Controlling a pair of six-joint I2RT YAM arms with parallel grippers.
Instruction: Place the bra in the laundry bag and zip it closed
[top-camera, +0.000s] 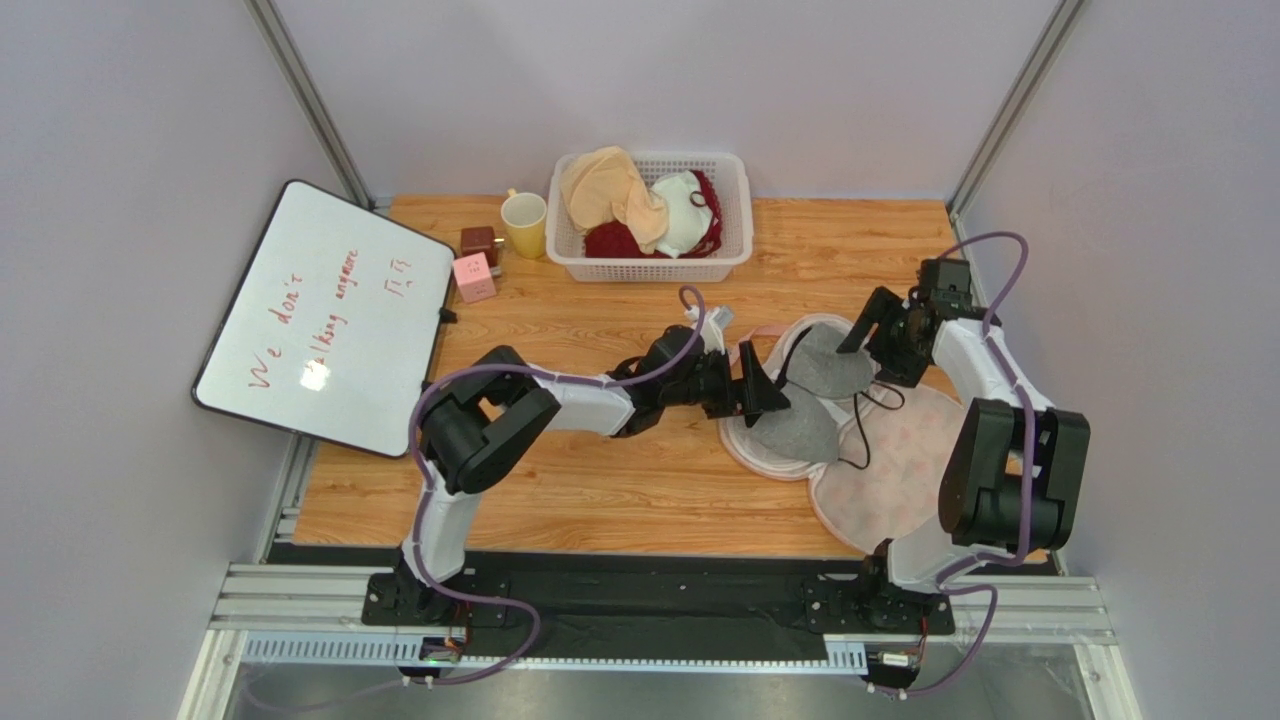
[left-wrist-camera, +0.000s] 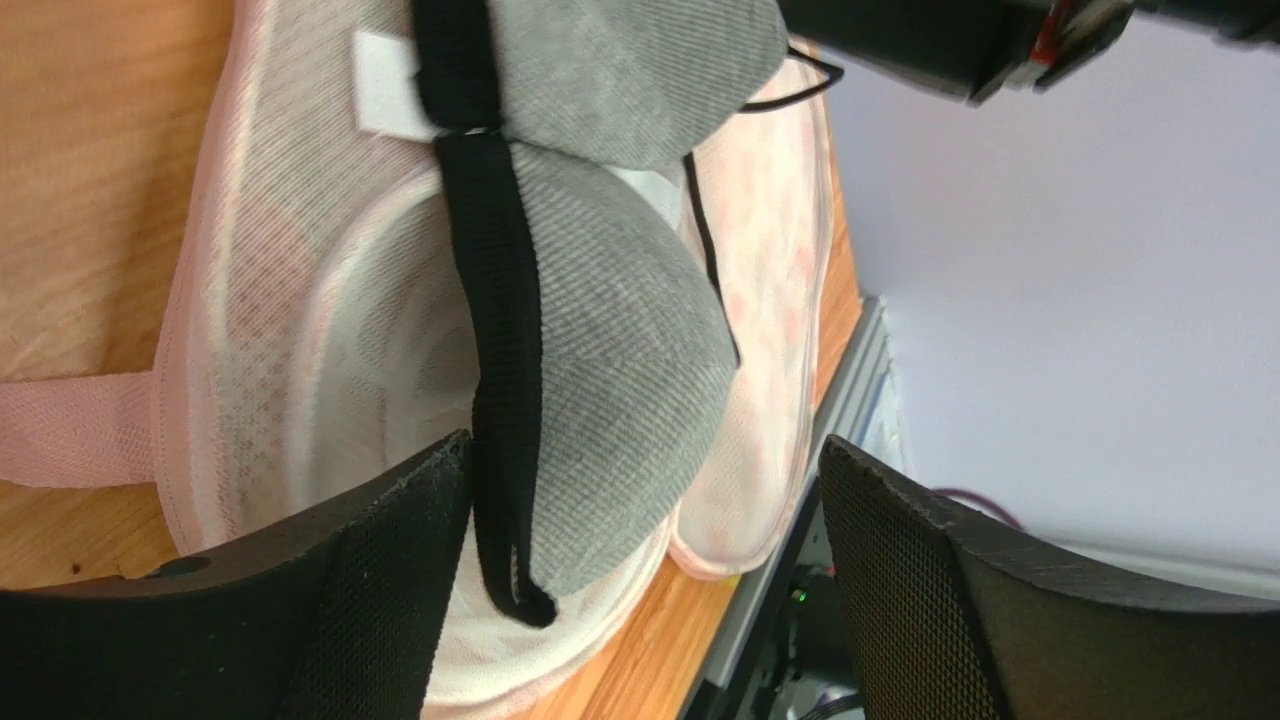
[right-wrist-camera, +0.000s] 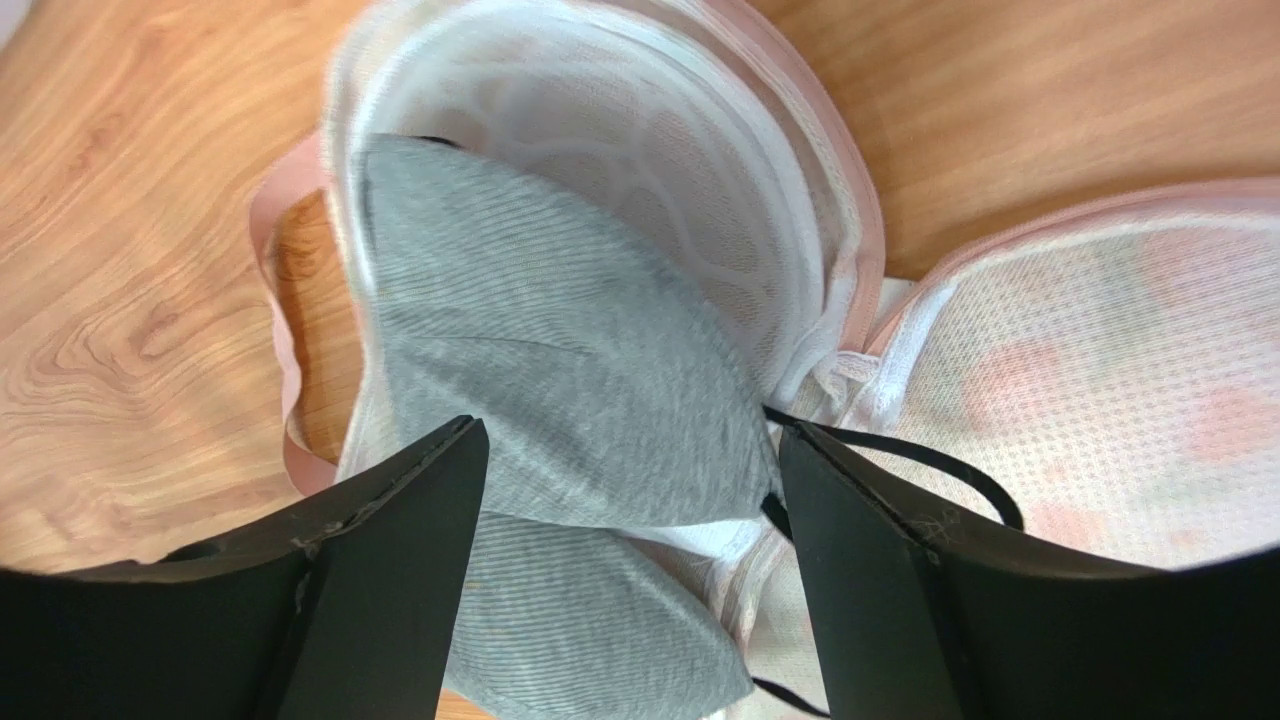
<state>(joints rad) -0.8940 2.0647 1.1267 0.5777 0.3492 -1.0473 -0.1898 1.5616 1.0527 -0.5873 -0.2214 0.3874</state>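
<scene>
Pretty standard twin setup tbh. The left arm (top-camera: 496, 428) and right arm (top-camera: 1004, 458) both had chunky black joint housings with smooth white shells on the links. A lavender cable (top-camera: 995, 236) looped loosely along each one. The fingers (left-wrist-camera: 977, 600) were flat black wedges, finely dimpled inside.

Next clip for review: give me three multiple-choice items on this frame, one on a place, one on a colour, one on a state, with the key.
1. Where does the grey bra lie?
A. in the basket
B. on the laundry bag
C. on the whiteboard

2. What colour is the cup?
A. blue
B. yellow
C. green

3. The laundry bag is:
A. zipped shut
B. rolled up
C. open

Key: 1 B, the bra's cups rest on the bag's white mesh lining. 2 B, the cup is plainly yellow in the top view. 3 C, the bag's two halves lie spread apart with the lining up.
</scene>
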